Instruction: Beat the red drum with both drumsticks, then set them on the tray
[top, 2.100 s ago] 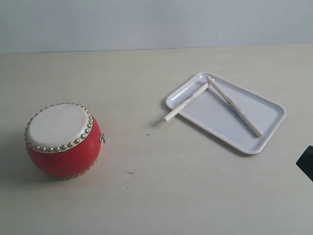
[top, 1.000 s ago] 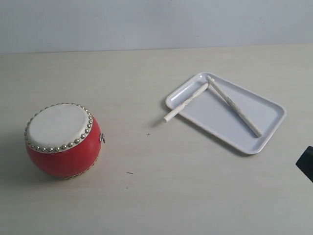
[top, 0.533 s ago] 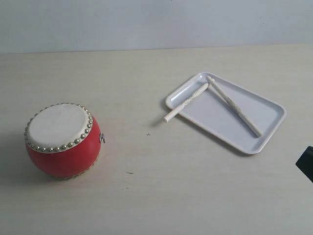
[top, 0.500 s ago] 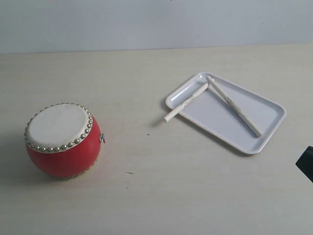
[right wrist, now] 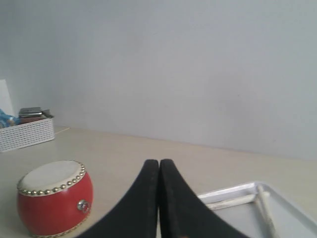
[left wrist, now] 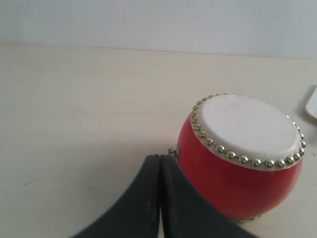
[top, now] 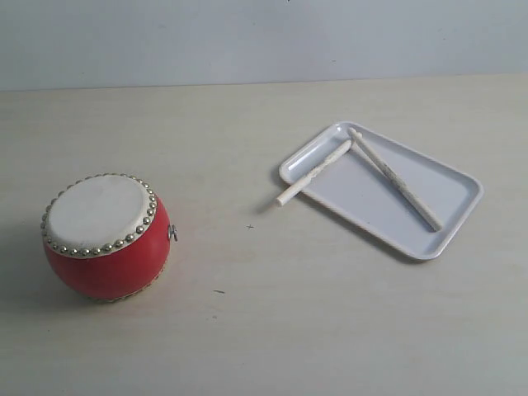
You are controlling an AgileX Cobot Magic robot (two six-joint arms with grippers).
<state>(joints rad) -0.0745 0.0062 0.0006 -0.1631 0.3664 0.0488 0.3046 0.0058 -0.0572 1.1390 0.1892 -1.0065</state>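
Note:
The red drum [top: 106, 235] stands upright at the table's left, its off-white skin ringed with brass studs. At the right lies the white tray [top: 450, 218]. One drumstick [top: 396, 179] lies fully inside it; the other drumstick [top: 313, 172] rests across the tray's near-left rim, its end poking onto the table. Neither arm shows in the exterior view. In the left wrist view my left gripper [left wrist: 160, 157] is shut and empty, just beside the drum [left wrist: 246, 154]. In the right wrist view my right gripper [right wrist: 159, 162] is shut and empty, with the drum [right wrist: 55, 203] and tray [right wrist: 297, 218] beyond it.
A white woven basket [right wrist: 26, 133] holding small items sits at the table's far edge in the right wrist view. A pale wall runs behind the beige table [top: 247, 313].
The dark piece of the right arm at the exterior view's right edge has gone out of the frame. Drum, tray and sticks have not moved.

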